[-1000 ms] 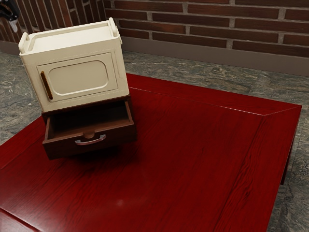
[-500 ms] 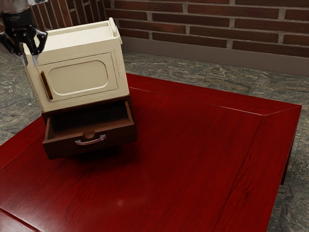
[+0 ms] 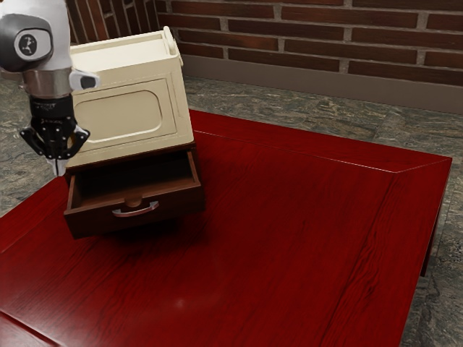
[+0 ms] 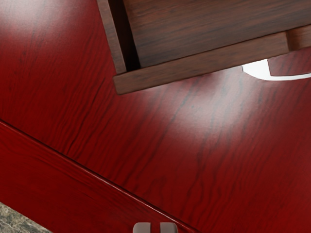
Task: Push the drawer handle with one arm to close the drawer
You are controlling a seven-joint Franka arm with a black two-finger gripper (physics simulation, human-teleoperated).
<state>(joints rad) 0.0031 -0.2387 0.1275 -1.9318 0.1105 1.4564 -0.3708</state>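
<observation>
Outward from the drawer [image 3: 173,207] the red counter [image 3: 289,217] gives open room, both ahead of its front panel and on toward the exterior view's right, where the far edge meets the side edge in a corner. In the wrist view, the tool's [image 3: 58,170] fingertips lie over the grooved border strip of the counter, with stone floor [image 3: 246,97] past the rim. The tool points down, apart from the drawer, and is narrow, just a slim gap between its fingers, with nothing held.

The drawer stands well pulled out, its front turned away from the cream cabinet [image 3: 123,116]. The silver handle [image 3: 134,214] sits at the middle of that front, its long axis running along the panel and its bow pointing outward. In the wrist view, red wood shows between the tool [image 4: 155,227] and the handle, and a front corner of the drawer is nearer than the handle.

The cabinet rises over the back of the drawer, and in the exterior view the arm [image 3: 52,58] covers part of its door side. A brick wall [image 3: 347,36] runs behind, beyond the floor.
</observation>
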